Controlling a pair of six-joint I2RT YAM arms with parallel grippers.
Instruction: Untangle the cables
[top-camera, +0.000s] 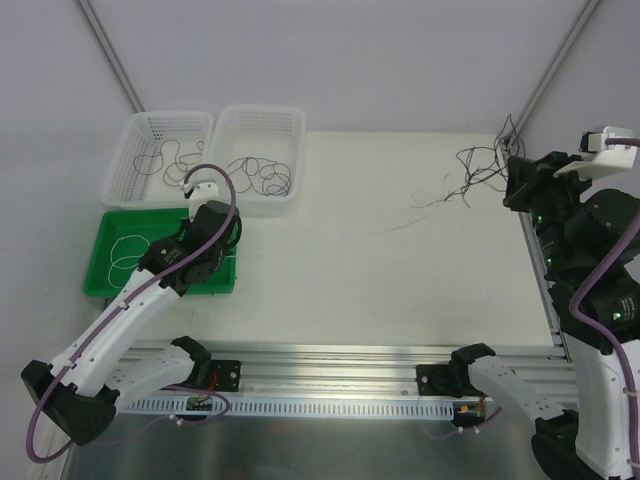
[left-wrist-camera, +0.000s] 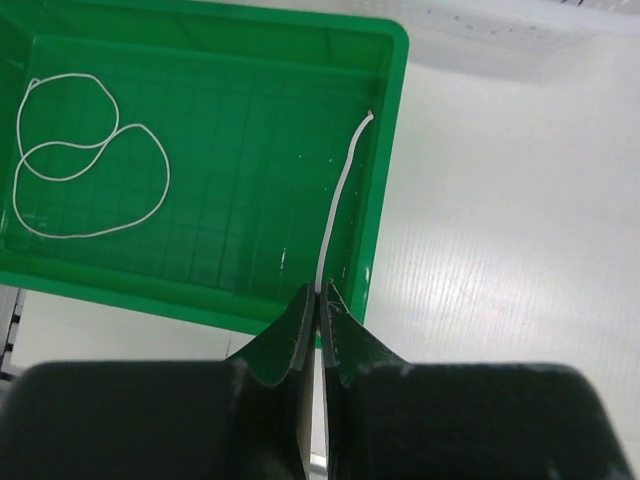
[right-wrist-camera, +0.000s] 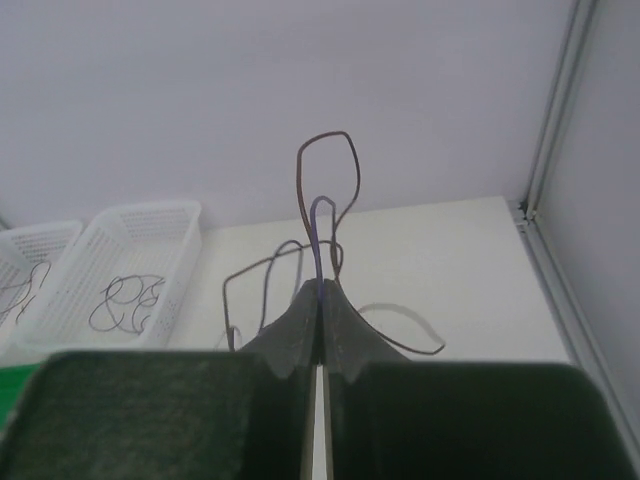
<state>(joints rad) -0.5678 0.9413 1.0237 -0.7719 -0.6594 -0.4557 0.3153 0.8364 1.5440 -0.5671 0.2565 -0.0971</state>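
My left gripper (left-wrist-camera: 319, 292) is shut on a thin white cable (left-wrist-camera: 340, 190) that runs from its tips into the green tray (left-wrist-camera: 395, 120); a second white cable (left-wrist-camera: 90, 160) lies looped in that tray. My right gripper (right-wrist-camera: 320, 284) is shut on a purple cable (right-wrist-camera: 317, 235) and holds up a tangle of brown and dark cables (right-wrist-camera: 330, 180) at the far right of the table (top-camera: 470, 175). In the top view the left gripper (top-camera: 222, 232) hangs over the green tray (top-camera: 105, 255) and the right gripper (top-camera: 513, 180) is by the tangle.
Two white baskets stand at the back left, the left basket (top-camera: 125, 165) and the right basket (top-camera: 285, 125), each with dark cables inside. A metal rail (top-camera: 330, 375) runs along the near edge. A frame post (top-camera: 545, 270) lines the right side.
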